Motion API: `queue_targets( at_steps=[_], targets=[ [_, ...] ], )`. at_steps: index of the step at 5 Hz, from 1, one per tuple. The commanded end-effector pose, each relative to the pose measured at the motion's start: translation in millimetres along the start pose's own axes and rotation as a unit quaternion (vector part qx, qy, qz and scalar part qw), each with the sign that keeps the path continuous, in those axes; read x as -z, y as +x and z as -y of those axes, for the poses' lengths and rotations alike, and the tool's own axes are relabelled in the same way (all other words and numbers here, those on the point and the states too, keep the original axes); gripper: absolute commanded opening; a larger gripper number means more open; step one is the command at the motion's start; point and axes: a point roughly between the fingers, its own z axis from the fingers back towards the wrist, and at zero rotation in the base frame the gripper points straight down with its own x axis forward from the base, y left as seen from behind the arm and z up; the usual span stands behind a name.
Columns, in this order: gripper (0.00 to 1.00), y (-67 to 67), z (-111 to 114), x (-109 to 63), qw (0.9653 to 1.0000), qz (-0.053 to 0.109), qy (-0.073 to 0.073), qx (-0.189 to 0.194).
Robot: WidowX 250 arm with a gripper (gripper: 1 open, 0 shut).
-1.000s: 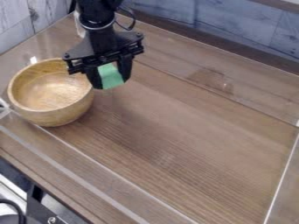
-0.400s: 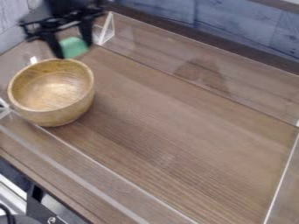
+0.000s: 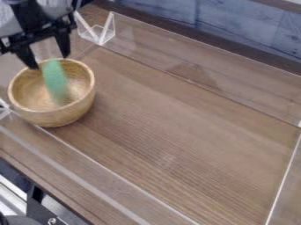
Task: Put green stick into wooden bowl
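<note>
green stick (image 3: 55,76) apparently free below gripper (image 3: 45,50), over wooden bowl (image 3: 52,94)

Soft, even light falls across the wooden bench (image 3: 177,141), bright enough to show the grain, with pale glare streaking the clear panels (image 3: 253,66) at the upper right of the frame. The picture is small and coarse. Motion blur smears the gripper (image 3: 45,48) at the upper left and draws the green stick (image 3: 55,77) into a hazy streak over the wooden bowl (image 3: 53,110), which casts a faint shadow at its base
</note>
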Motion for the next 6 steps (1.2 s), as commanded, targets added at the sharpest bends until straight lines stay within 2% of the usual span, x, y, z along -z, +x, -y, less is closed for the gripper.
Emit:
queue_targets(
  at_steps=[1, 3, 6],
  targets=[
    [1.00, 4.1, 4, -2.2, 0.9999, 0.010, -0.007, 0.009],
    [1.00, -5.9, 9, 1.4, 0.9999, 0.009, -0.007, 0.004],
    [1.00, -1.8, -2, 23.3, 0.9979, 0.000, -0.017, 0.062]
  ],
)
